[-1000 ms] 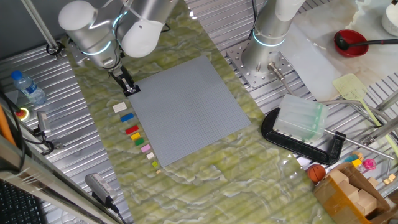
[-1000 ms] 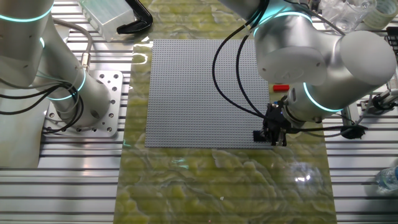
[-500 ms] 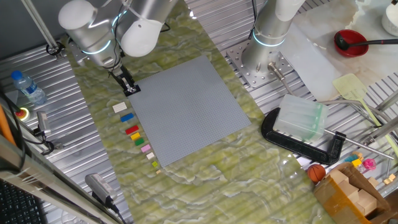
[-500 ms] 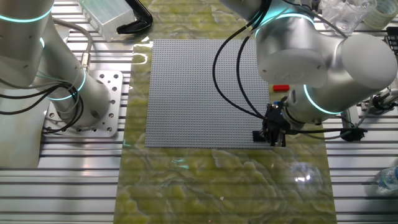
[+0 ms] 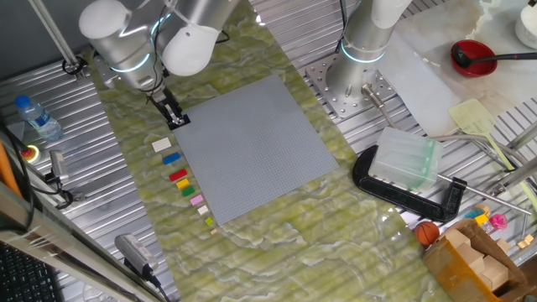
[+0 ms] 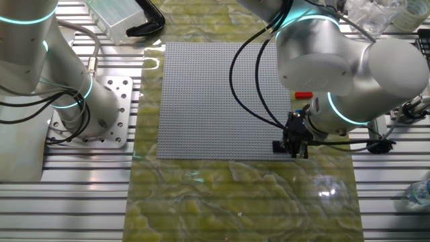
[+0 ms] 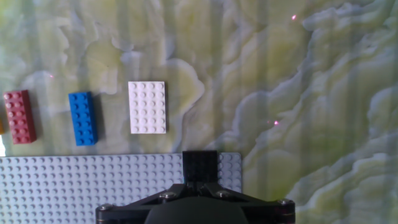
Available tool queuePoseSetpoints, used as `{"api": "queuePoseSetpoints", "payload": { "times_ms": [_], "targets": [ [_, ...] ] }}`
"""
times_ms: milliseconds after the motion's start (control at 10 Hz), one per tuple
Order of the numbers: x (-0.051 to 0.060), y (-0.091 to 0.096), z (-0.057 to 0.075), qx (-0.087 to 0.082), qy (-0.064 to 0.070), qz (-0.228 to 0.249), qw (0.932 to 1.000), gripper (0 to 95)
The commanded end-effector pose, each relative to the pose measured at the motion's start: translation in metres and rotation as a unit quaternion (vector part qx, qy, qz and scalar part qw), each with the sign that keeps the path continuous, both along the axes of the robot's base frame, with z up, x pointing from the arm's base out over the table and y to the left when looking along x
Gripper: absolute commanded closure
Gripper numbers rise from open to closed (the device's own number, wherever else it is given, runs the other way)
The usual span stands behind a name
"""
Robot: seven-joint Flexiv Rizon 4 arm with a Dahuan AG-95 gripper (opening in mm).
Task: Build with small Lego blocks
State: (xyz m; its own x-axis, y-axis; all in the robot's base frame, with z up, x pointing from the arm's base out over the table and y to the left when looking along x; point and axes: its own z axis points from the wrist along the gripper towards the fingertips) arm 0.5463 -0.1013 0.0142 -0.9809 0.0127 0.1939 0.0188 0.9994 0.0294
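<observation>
1. Hand view first: the grey baseplate (image 7: pixel 93 180) fills the bottom left, and the gripper (image 7: pixel 199 177) sits right at its corner; in one fixed view the same baseplate (image 5: pixel 252 147) spreads out wide to the far side of the gripper (image 5: pixel 174 117).
2. Gripper next, down at that corner and pinching the black brick (image 7: pixel 199 167); its fingers are closed on the brick, which is touching the plate's edge studs.
3. White brick (image 7: pixel 147 107) lies flat on the green marbled mat, just ahead of the gripper and slightly left; clear of the plate.
4. Blue brick (image 7: pixel 83 118) beside it, further left; red brick (image 7: pixel 19 116) beyond that, near the frame edge.
</observation>
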Motion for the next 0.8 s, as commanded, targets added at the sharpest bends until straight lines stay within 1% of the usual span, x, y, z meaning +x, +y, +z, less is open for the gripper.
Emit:
{"api": "queuePoseSetpoints", "payload": {
  "times_ms": [100,500,800],
  "targets": [
    [-0.003,0.0003,-0.0145,-0.002,-0.001,0.002,1.0,95.0],
    [-0.0078,0.0011,-0.0172,-0.003,-0.003,0.005,1.0,95.0],
    [-0.0049,0.0009,-0.0182,-0.005,-0.007,0.005,1.0,95.0]
  ]
}}
